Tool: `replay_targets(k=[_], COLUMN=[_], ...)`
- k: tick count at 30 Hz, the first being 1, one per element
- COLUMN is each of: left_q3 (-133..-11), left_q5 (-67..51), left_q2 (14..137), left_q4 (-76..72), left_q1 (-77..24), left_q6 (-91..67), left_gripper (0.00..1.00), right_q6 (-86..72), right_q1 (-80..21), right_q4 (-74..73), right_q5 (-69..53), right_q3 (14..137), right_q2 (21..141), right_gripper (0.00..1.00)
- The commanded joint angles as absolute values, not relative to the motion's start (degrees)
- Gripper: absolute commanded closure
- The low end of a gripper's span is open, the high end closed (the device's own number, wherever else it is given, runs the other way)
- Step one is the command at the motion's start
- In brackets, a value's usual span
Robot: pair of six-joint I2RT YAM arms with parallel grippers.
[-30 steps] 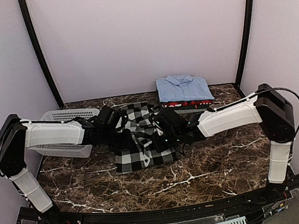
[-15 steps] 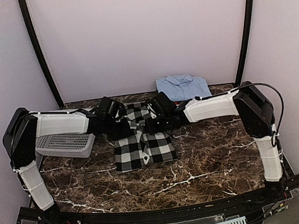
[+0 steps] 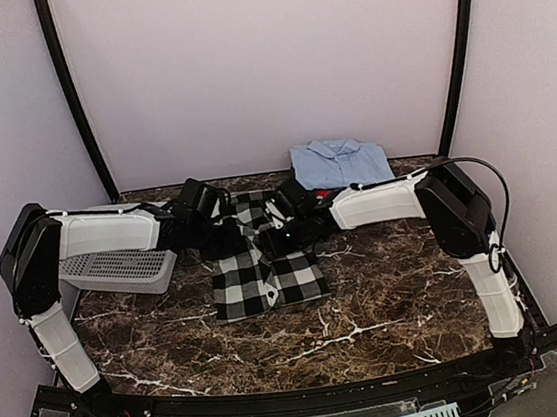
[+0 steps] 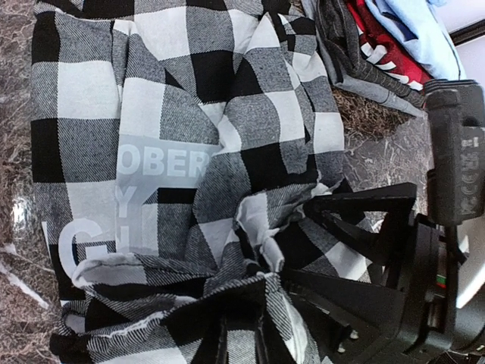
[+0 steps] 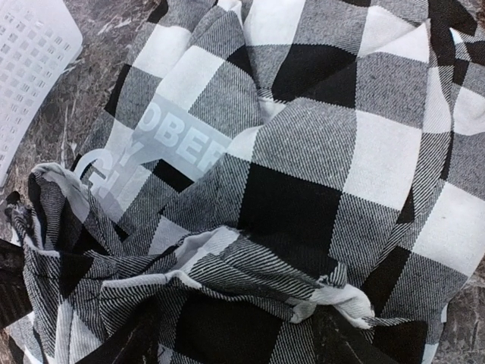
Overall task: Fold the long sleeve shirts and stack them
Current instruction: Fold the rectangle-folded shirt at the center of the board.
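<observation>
- Both arms reach to the middle of the marble table (image 3: 399, 295). The black-and-white checked shirt (image 3: 265, 270) lies there partly folded, its near half flat and its far half bunched under your two tools.
- Your left gripper (image 4: 241, 337) is pinched together on a gathered ridge of the checked cloth. That grip looks meant to pin the fold's edge while the other side is worked.
- Your right gripper (image 5: 235, 334) stands with its jaws apart over a rumpled hem, clamping nothing. The cloth lies loose between them, likely so it can settle or be taken up afresh.
- The white lettering (image 4: 163, 163) faces up and is creased, a sign the front is not yet tidied.
- The blue collared shirt (image 3: 341, 164) sits folded at the back right on top of a red shirt (image 4: 379, 49). Together they form the stack the checked one should join.
- The perforated basket (image 3: 114, 267) sits at the left, beside the checked shirt and out of the work.
- Folding looks about midway. Smooth the bunch before your next fold, or the wrinkles may get locked in.
</observation>
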State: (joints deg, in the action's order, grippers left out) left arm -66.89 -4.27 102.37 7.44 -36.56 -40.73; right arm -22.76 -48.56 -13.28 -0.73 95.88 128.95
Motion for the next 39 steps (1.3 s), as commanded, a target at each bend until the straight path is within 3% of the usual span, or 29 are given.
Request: replay_targets(k=[1,15,21,26,30,39], left_q3=[-65.0,-64.4,-64.3,-64.1,-64.1,-64.3], left_q5=[-6.3,-5.0,-5.2,-5.2,-5.2,-4.7], left_q2=[99.7,100.1,99.9,99.4,99.2,98.7], left_q4=[6.0,6.4,6.6,6.8,7.1,7.4], left_q1=[-37.1,-37.1,-37.1,-37.1,-37.1,-37.0], left_q6=[-41.1,-41.2,-41.2,-41.3,-41.4,-41.3], left_gripper=[0.88,0.88,0.89,0.89,0.89,0.89], right_q6=[-22.9,-28.0,-34.6,-39.0,-41.9,-45.8], right_q1=[-47.8,-47.2,-46.5,-46.2,-45.8,-45.7], right_q4=[-13.0,-5.9,0.9,4.8,10.6,15.2], right_q5=[-3.6,-14.3,-21.8,-24.4,-28.7,-33.5], right_q3=[96.8,85.9,80.7,78.4,75.9,76.5], right_q2=[128.8,114.4,112.8,113.7,114.5,118.2], right_gripper=[0.33,0.24,0.28,0.46,0.4,0.38])
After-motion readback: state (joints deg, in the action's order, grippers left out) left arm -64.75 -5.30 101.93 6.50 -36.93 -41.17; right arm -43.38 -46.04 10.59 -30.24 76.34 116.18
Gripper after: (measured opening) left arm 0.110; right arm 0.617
